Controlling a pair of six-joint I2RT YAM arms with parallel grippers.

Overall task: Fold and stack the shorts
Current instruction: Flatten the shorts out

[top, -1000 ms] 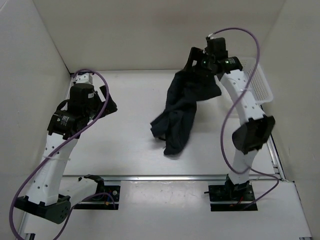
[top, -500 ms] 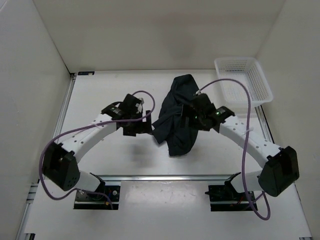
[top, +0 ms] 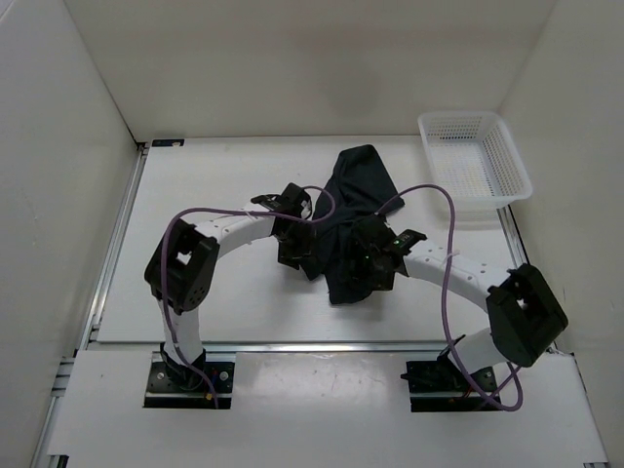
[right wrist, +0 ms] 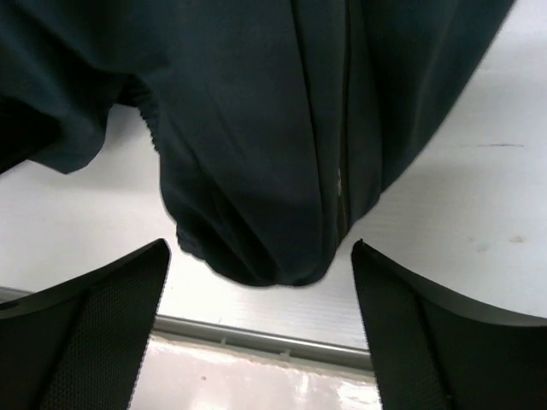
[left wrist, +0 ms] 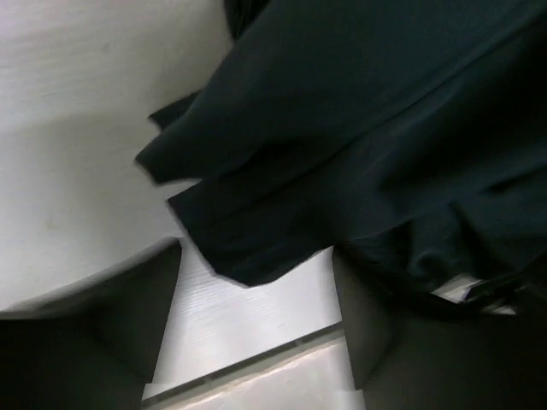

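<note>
The dark navy shorts point(top: 353, 210) lie crumpled in a long heap on the middle of the table. My left gripper point(top: 298, 255) is low at their left edge. In the left wrist view a loose fabric corner point(left wrist: 244, 256) reaches in between the fingers point(left wrist: 128, 307), which stand apart with bare table between them. My right gripper point(top: 376, 275) is over the near end of the heap. In the right wrist view the rounded, bunched end of the shorts point(right wrist: 256, 188) sits between the wide-apart fingers point(right wrist: 94, 316), untouched.
A white mesh basket point(top: 517, 175) stands at the back right corner. A metal rail point(top: 312, 344) runs along the table's near edge, close below both grippers. White walls enclose the table on the left, back and right.
The right arm came down from the back, where the shorts hung from it; they now lie on the table. Both grippers moved in low beside them. The left jaws have narrowed.
</note>
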